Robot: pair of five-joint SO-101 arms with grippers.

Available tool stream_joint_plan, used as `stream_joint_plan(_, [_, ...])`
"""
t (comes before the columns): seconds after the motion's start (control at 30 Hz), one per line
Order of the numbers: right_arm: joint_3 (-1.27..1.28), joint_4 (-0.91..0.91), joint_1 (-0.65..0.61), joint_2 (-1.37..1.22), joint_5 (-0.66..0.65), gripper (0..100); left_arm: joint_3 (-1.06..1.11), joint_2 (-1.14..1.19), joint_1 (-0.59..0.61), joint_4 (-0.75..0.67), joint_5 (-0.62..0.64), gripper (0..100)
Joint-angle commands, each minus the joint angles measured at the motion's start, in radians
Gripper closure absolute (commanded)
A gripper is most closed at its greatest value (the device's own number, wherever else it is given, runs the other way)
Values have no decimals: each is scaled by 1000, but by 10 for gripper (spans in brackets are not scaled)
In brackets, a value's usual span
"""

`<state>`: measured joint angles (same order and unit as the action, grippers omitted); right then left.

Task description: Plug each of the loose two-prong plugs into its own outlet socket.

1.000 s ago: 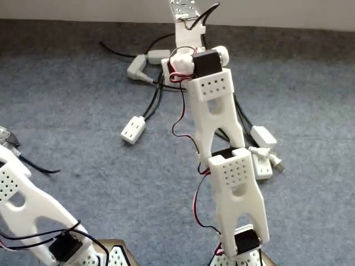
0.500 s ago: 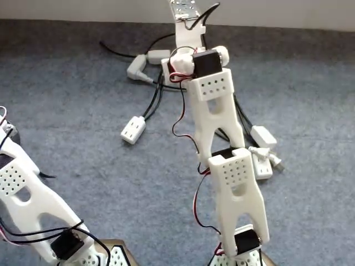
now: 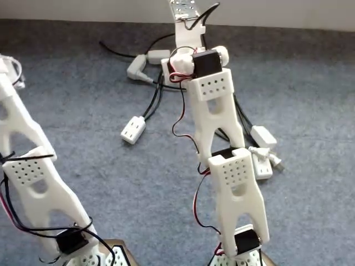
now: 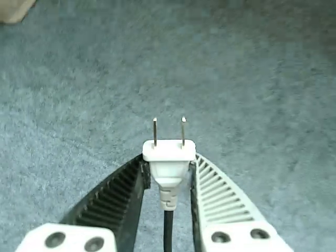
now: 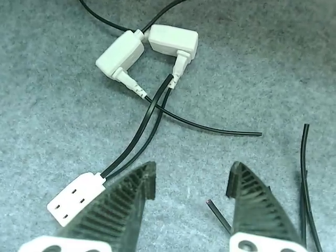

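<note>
The left gripper (image 4: 168,159) is closed around a white two-prong plug (image 4: 169,151). Its fingers clamp the plug's body from both sides, the black cord runs back between them, and the two prongs point straight out along the gripper's line over bare carpet (image 4: 252,63).

In the high view the left arm (image 3: 30,172) stands at the left edge of the frame. The nearest outlet block (image 3: 133,129) lies to its right, left of centre. The block's long axis runs diagonally, and its cords lead up toward the top middle of the frame.

The right gripper (image 5: 192,173) is partly open and holds nothing. It hangs beyond and to the right of that same outlet block (image 5: 73,199), so it looks the nearer of the two. The slots seem to face up, so the prongs would probably need tipping down to meet them.

Two angled plugs (image 5: 119,54) lie farther along the cords. The surface is grey-blue carpet, and a pale wall (image 3: 288,11) runs along the top of the high view.
</note>
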<state>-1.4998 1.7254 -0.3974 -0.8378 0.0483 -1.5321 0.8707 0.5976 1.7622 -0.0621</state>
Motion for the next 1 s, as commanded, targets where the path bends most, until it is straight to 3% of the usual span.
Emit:
stream_joint_plan(0.0, [-41,42,13,90,-12,774,90,-236,-107,6,-14,994])
stream_joint_plan(0.33, [-31,42,7,209,-12,774,708,-885,-318,0,2,994])
stream_joint_plan(0.47, [42,42,5,234,-12,774,921,-1132,-367,-17,121,994])
stream_joint_plan(0.7, [208,42,5,397,-12,774,1349,-1480,-498,-249,143,994])
stream_joint_plan(0.97, [503,41,5,756,-14,774,1885,-1831,-711,-644,285,994])
